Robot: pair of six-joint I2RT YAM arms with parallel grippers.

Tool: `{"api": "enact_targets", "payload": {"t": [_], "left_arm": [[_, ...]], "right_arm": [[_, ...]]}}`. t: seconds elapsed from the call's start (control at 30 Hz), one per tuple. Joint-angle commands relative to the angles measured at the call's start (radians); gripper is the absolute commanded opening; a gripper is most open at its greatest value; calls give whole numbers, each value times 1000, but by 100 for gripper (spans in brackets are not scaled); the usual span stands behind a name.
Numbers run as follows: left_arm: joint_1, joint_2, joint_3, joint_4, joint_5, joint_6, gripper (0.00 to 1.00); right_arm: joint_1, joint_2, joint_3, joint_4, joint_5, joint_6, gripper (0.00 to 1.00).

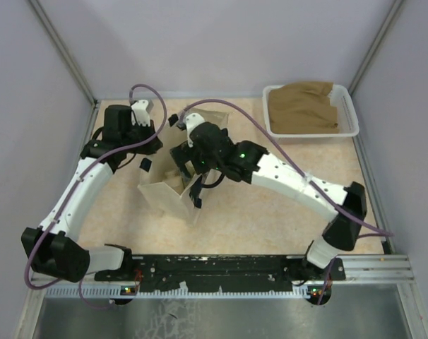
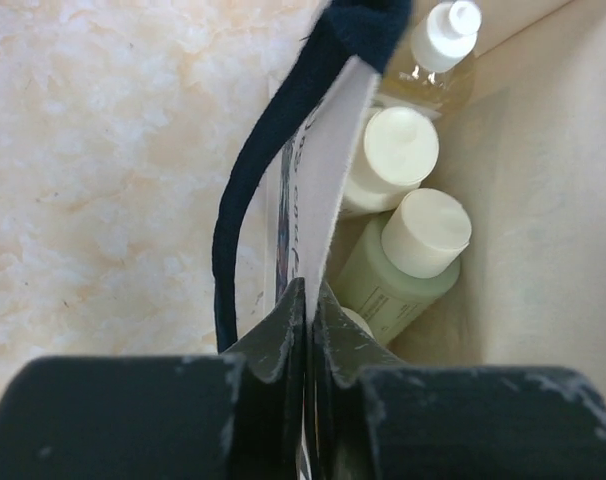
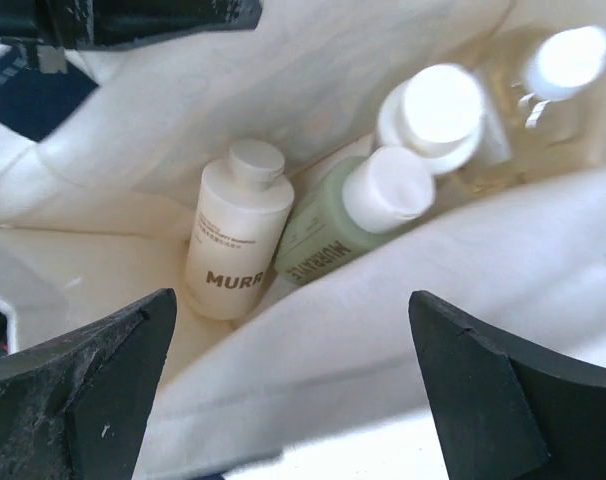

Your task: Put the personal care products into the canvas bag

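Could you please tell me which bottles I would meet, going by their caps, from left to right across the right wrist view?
cream bottle → pale green bottle → wide white-capped bottle → clear amber-liquid bottle, all inside the canvas bag.

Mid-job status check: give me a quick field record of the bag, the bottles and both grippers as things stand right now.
bag: canvas bag upright, mouth open
bottles in bag: four, namely cream bottle, green bottle, white-capped bottle, clear amber-liquid bottle
bottles outside bag: none in view
left gripper: shut on the bag's wall beside the navy handle
right gripper: open, empty, over the bag's mouth
tray: far right corner, brown cloth inside
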Motion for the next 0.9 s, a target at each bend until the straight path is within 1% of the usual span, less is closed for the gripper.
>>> {"api": "enact_targets", "payload": {"t": [0.0,0.03,0.07,0.1,0.13,0.17,0.2,0.23,0.27,0.4,0.47,0.5,0.53,0.6,0.7,0.77,0.87], "left_arm": [[8,-17,107,44,24,6,11],[7,-14,134,41,29,7,14],[8,-11,164,35,31,8,20],[8,-5,193,29,35,8,30],[8,1,221,26,40,8,42],[7,7,246,23,45,6,73],[7,11,269,22,48,6,86],[7,15,287,18,46,5,95],[7,17,300,16,37,6,99],[9,12,290,11,-61,13,99],[21,13,252,22,-102,13,99],[43,18,225,28,-118,9,99],[66,23,201,36,-115,3,99],[123,31,153,58,-73,-14,99],[215,22,75,128,-1,-65,99],[256,24,46,154,22,-90,99],[267,69,70,88,-14,-103,99]], "right_arm": [[-6,-182,-53,121,164,-22,99],[-6,-211,-61,126,198,-34,99],[-8,-241,-65,131,235,-46,99],[-14,-268,-67,134,269,-52,99],[-27,-293,-69,134,293,-55,99],[-47,-317,-72,135,301,-56,99],[-73,-339,-79,136,302,-54,99],[-105,-359,-88,136,292,-52,99],[-144,-376,-98,132,282,-51,99],[-317,-418,-147,99,266,-26,99],[-440,-451,-211,107,220,18,99],[-531,-469,-247,119,171,55,99],[-601,-489,-285,136,106,76,99],[-699,-509,-340,150,73,97,99],[-779,-493,-381,125,90,94,99],[-806,-486,-419,130,78,95,99],[-813,-499,-483,155,88,97,99]]}}
